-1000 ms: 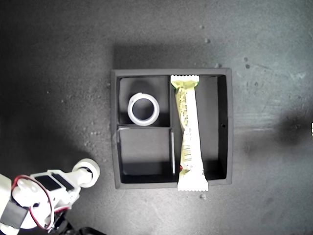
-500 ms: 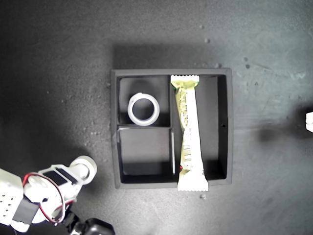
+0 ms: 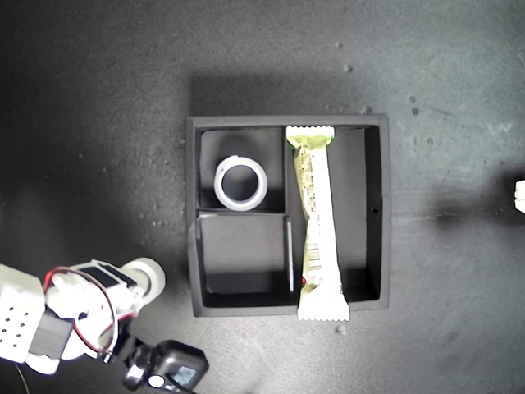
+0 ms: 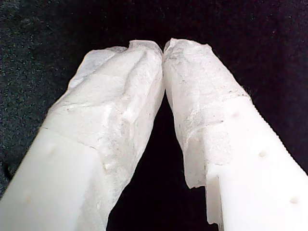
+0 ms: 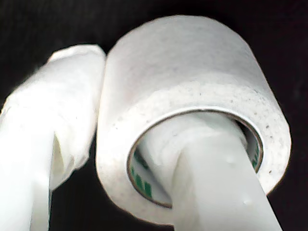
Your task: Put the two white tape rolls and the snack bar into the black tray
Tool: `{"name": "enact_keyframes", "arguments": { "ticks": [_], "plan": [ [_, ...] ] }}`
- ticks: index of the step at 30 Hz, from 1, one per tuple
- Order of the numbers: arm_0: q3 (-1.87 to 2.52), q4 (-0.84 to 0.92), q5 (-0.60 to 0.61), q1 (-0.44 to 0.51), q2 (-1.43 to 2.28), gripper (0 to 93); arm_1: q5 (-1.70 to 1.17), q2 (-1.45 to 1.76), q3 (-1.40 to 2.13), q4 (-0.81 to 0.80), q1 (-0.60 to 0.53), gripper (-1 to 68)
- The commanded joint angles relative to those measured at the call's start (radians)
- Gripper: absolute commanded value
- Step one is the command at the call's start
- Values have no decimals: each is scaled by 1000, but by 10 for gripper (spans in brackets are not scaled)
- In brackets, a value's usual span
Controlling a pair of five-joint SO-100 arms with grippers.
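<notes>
The black tray [image 3: 190,215] lies in the middle of the exterior view. One white tape roll [image 3: 241,184] lies flat in its upper small compartment. The snack bar [image 3: 317,222] lies lengthwise in the long compartment, its lower end resting over the tray's near wall. The other white tape roll [image 3: 146,275] [image 5: 192,77] is off the tray at the exterior view's lower left. My second gripper [image 3: 135,283] [image 5: 125,96] is shut on it, one finger through the hole and one outside. My first gripper [image 4: 163,45] is shut, tips touching, with nothing between them.
The lower small compartment [image 3: 242,250] of the tray holds nothing. A black camera module [image 3: 168,371] sits on the second arm at the exterior view's bottom edge. A white bit of an arm [image 3: 520,194] shows at that view's right edge. The surface is dark and speckled.
The second arm has turned and lifted the held tape roll slightly up the exterior view; its camera module has come into view. The white bit at the right edge shifted upward.
</notes>
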Motion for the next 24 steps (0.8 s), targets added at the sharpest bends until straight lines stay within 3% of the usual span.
{"name": "enact_keyframes", "arguments": {
  "ticks": [1, 5, 10, 18, 24],
  "plan": [
    [-87, 196, 12, -9, 155, 0, -101, 8, 11, 2, 0, 0],
    [-207, 411, 80, -64, 273, 0, -101, 8, 11, 2, 0, 0],
    [-367, 548, 209, -130, 319, 0, -101, 8, 11, 2, 0, 0],
    [-350, 549, 301, -202, 453, 0, -101, 8, 11, 2, 0, 0],
    [-354, 442, 318, -219, 442, 0, -101, 8, 11, 2, 0, 0]
  ]
}}
